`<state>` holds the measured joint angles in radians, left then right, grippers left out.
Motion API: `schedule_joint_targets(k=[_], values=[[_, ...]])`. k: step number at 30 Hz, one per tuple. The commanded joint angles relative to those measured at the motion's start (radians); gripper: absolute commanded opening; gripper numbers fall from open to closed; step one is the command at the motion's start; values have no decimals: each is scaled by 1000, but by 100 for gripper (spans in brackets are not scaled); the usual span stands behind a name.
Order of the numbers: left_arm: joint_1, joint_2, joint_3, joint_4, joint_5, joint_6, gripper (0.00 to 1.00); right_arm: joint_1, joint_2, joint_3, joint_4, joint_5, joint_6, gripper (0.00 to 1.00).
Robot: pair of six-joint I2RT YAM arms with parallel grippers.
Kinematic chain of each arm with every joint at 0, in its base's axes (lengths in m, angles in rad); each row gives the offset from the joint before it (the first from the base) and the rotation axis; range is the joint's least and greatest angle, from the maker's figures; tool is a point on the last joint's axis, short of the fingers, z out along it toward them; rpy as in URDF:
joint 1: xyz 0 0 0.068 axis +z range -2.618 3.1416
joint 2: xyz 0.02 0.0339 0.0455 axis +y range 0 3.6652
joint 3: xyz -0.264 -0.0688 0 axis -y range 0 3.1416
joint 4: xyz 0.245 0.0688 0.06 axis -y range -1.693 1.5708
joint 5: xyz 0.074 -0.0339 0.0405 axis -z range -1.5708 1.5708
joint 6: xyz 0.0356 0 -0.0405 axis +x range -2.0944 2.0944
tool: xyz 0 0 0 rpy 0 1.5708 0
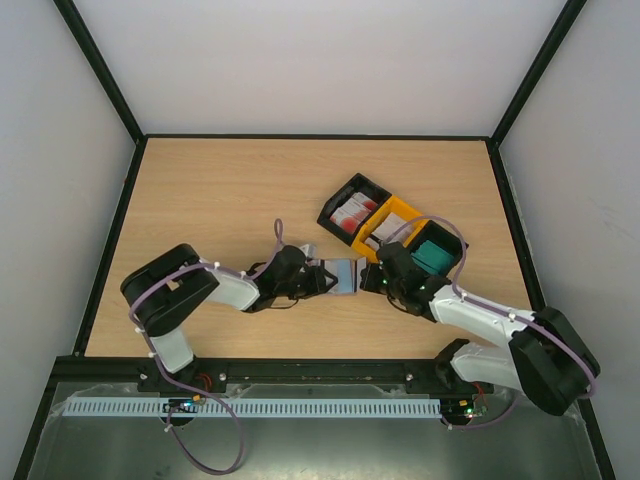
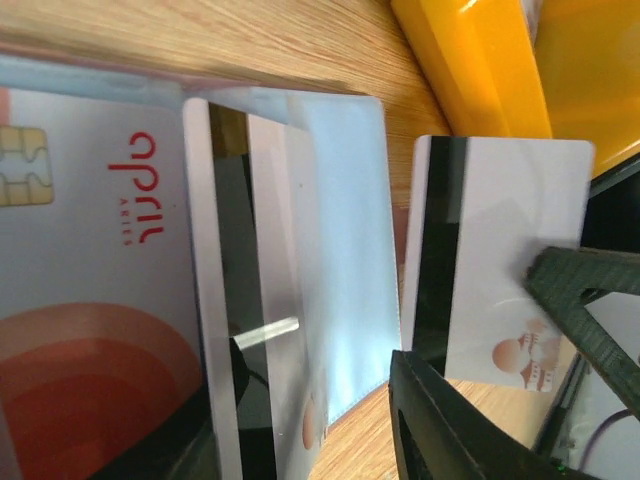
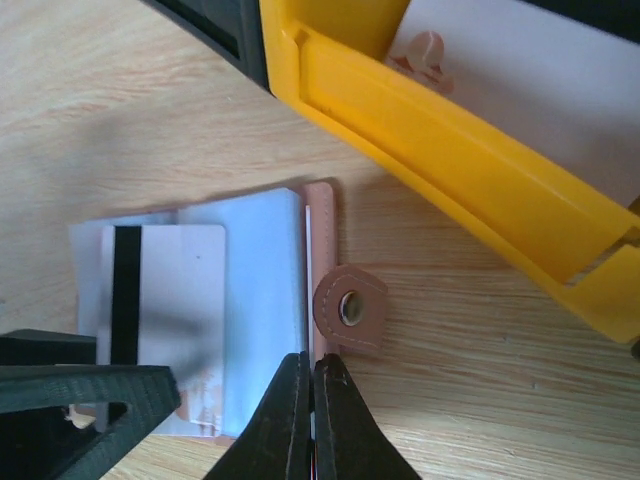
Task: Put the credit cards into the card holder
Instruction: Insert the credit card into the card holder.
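Three trays in a slanted row right of centre on the wooden table [image 1: 220, 200]: far black tray [image 1: 338, 195] with red-and-white cards [image 1: 350, 212], yellow tray [image 1: 405, 207], near black tray [image 1: 458, 245] with teal cards [image 1: 433, 257]. Just near-left of the yellow one, the card holder [image 1: 346, 275], open and flat, with the left gripper [image 1: 326, 279] at its left and the right gripper [image 1: 384, 281] at its right.

Only from the left wrist:
- red-and-white chip card [image 2: 90, 250] tucked in a clear sleeve [image 2: 340, 200];
- striped card [image 2: 225, 250] in the next sleeve;
- loose white card with a dark stripe [image 2: 500, 220] beyond that gripper's parted fingers [image 2: 450, 430], held by the right gripper.

Only from the right wrist:
- pinkish leather cover with a round snap tab [image 3: 350, 305];
- right fingers pressed shut, a thin white card, edge-on, pinched between them;
- the other striped card at the left gripper, left of the cover's edge.
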<state>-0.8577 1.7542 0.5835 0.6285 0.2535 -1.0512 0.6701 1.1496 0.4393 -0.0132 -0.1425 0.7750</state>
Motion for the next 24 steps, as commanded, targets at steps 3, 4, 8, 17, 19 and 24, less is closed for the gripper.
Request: schedule_joint_targets(k=[3, 4, 8, 17, 19, 24], values=[[-11, -34, 11, -155, -53, 34, 49, 5, 53, 27, -13, -29, -23, 2], [-11, -39, 9, -164, -50, 26, 51, 5, 60, 29, -12, -34, -24, 2], [-8, -67, 13, -185, -26, -7, 62, 5, 89, 32, -13, -49, -22, 2], [-9, -148, 55, -378, -89, -10, 77, 5, 91, 36, -32, -26, -4, 2], [-9, -154, 69, -421, -96, 0, 78, 5, 94, 33, -27, -28, -1, 2], [-8, -165, 71, -465, -128, 13, 77, 5, 105, 26, -12, -40, 1, 2]])
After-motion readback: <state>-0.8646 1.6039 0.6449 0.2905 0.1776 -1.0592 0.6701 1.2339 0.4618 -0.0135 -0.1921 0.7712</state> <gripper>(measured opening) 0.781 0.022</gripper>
